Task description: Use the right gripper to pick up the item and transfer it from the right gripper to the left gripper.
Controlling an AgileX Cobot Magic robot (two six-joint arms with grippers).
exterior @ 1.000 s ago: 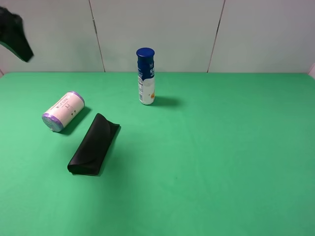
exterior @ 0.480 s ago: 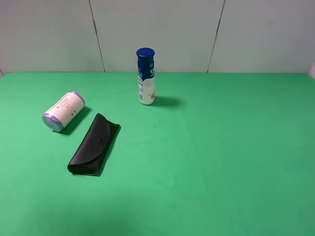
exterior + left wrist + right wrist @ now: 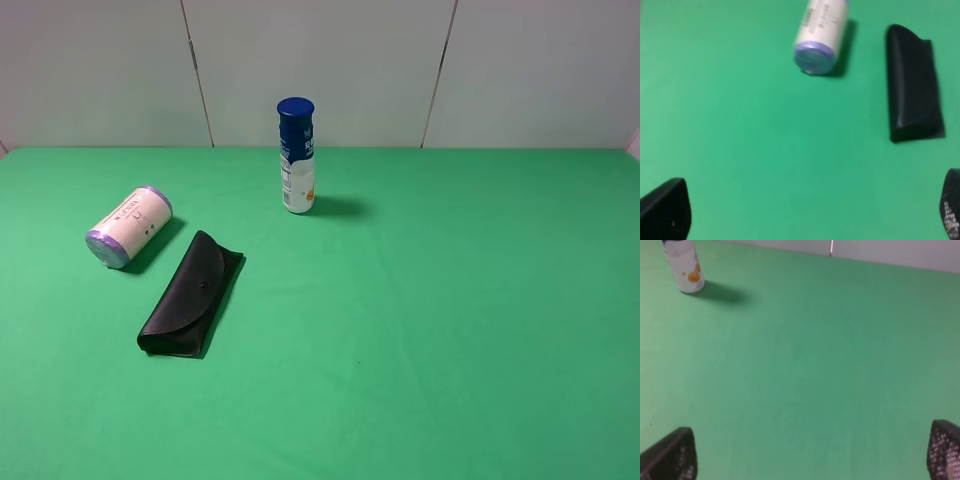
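**Both jaws wide and empty, canister lying on the bench**

The item (image 3: 129,227), a cream canister with purple ends, lies on its side on the green bench (image 3: 450,320). In the left wrist view it (image 3: 820,32) sits well ahead of the left gripper (image 3: 805,212), roughly in line with the gap between the jaws, one purple end turned toward them. Nothing touches it.

The left gripper's jaws stand spread as far apart as they go: only the two black fingertips (image 3: 665,210) show at the edges of the view, with bare green bench between them. They hold nothing and touch nothing.

The flat black case (image 3: 192,293) lies just beside the canister, apart from it; seen from the left jaws it (image 3: 914,85) is ahead and off toward one fingertip.

The right gripper (image 3: 812,452) is likewise spread wide and empty, its fingertips (image 3: 672,457) at the view's corners over bare bench. The blue-capped white bottle (image 3: 296,155) stands upright, far ahead of these jaws and off to one side (image 3: 684,265).

Neither gripper appears in the high view.
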